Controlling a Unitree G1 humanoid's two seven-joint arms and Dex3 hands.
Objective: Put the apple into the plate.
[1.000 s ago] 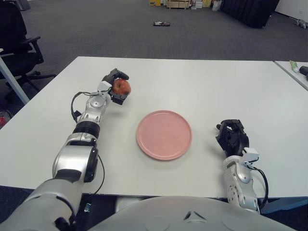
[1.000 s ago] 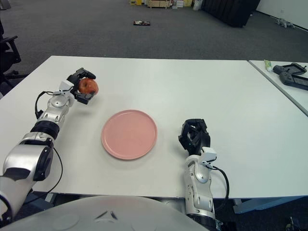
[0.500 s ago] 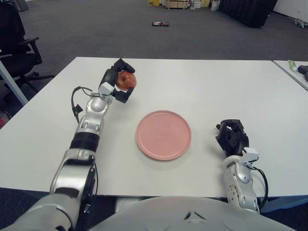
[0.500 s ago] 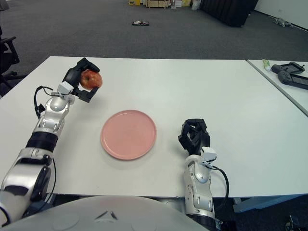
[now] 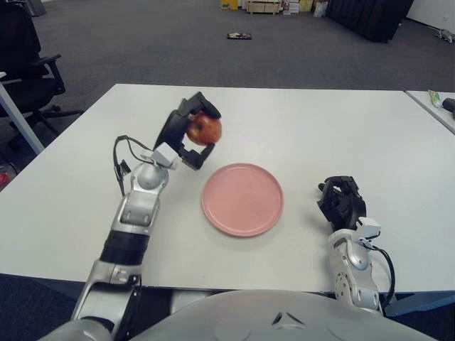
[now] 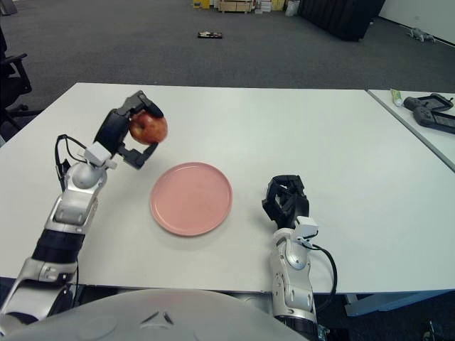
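Right now I see my left hand (image 5: 190, 133) raised above the table (image 5: 85, 177), its dark fingers (image 5: 200, 158) wrapped around the apple (image 5: 205, 128). The apple is red with a paler patch and sits clear of the tabletop, at about ten o'clock from the plate (image 5: 242, 198) and just short of its rim. It is round, so I can read no long axis, and I cannot tell where its stem points though the fingers cover only its edges.

At the table's centre lies the plate, pink, flat and round, with nothing in it.

At three o'clock from the plate shows my right hand (image 5: 342, 204), idle, its black fingers curled in together and holding nothing. It is near the plate but apart from it.

At the far right edge, on a second table (image 6: 419, 135), I see a dark controller-like device (image 6: 431, 110) with a small green-tipped tube (image 6: 396, 96) beside it. Off the left side stands an office chair (image 5: 28, 64) on the grey floor.
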